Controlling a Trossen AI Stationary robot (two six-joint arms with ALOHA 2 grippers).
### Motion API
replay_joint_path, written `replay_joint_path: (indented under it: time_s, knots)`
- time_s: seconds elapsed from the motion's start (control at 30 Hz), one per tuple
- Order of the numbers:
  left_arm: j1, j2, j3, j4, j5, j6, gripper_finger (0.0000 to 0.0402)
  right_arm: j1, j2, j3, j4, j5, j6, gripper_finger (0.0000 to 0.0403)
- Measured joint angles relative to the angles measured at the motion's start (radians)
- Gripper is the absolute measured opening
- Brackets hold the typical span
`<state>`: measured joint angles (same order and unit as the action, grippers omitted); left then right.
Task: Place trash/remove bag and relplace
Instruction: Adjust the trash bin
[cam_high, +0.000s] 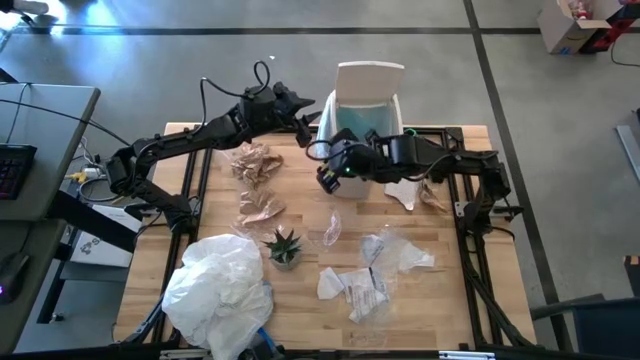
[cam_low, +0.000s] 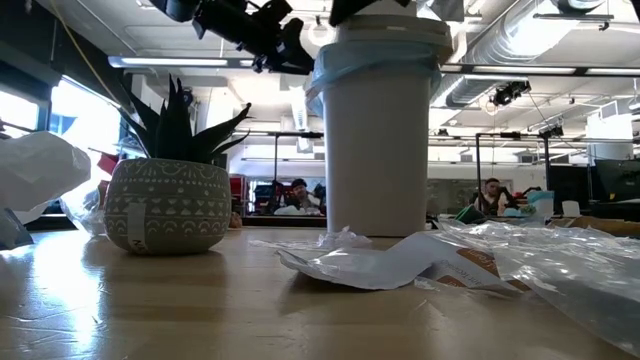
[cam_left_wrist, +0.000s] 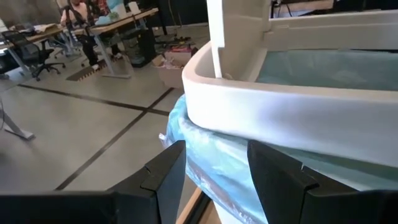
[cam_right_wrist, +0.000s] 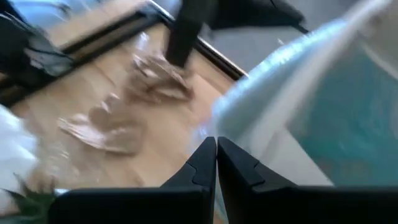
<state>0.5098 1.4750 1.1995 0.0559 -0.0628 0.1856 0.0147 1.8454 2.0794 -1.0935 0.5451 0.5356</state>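
1. At the far edge of the table stands the white bin, lid flipped up, with the bag lining it; the light-blue film folds over the rim and hangs down the outside as a crinkled collar.

2. Beside that collar sits the left gripper, its fingers apart with the blue overhang showing between them. I judge it is lined up to pinch the liner edge so the bag can be lifted out, though I cannot tell whether the pads touch the film.

3. Just in front of the bin's near rim hovers the right gripper, fingers pressed together on nothing I can see. It seems placed to help at the rim, but its blurred wrist view leaves that uncertain.

4. Spread over the table is the trash: crumpled brown paper pieces near the left arm, white scraps and clear wrappers nearer the front. None appears to be in a gripper.

5. Near the front left corner lies a heap of thin whitish plastic, and a small potted plant stands beside it.

6. Inside the bin the bag looks translucent, pale teal and taut.
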Motion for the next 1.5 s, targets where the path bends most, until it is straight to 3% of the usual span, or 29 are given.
replay_joint_path:
  time_s: [0.17, 0.4, 0.5, 0.83, 1.07, 1.17, 1.33, 1.5]
  knots:
    - [0.000, 0.000, 0.000, -0.019, -0.003, 0.000, 0.0158, 0.018, -0.011, 0.001, 0.084, -0.049, -0.043, 0.0000]
    - [0.000, 0.000, 0.000, -0.051, -0.006, 0.008, 0.0158, 0.151, -0.097, 0.001, -0.339, 0.158, 0.268, 0.0000]
    - [0.000, 0.000, 0.000, -0.050, -0.002, 0.008, 0.0158, 0.206, -0.135, 0.001, -0.485, 0.169, 0.447, 0.0000]
    - [0.000, -0.001, 0.000, -0.062, 0.000, 0.007, 0.0158, 0.225, -0.219, -0.086, -0.476, 0.055, 0.561, 0.0000]
    - [0.006, -0.001, 0.000, -0.098, -0.003, 0.008, 0.0158, 0.223, -0.317, -0.453, -0.477, -0.248, 0.701, 0.0000]
    - [0.007, -0.001, 0.000, -0.095, 0.002, 0.008, 0.0158, 0.222, -0.419, -0.610, -0.485, -0.276, 0.805, 0.0000]
    - [0.006, -0.001, 0.000, -0.094, 0.006, 0.019, 0.0158, 0.211, -0.602, -0.681, -0.478, -0.135, 0.923, 0.0000]
    - [0.008, -0.001, 0.000, -0.087, 0.005, 0.012, 0.0158, 0.088, -0.698, -0.667, -0.477, 0.012, 0.854, 0.0000]
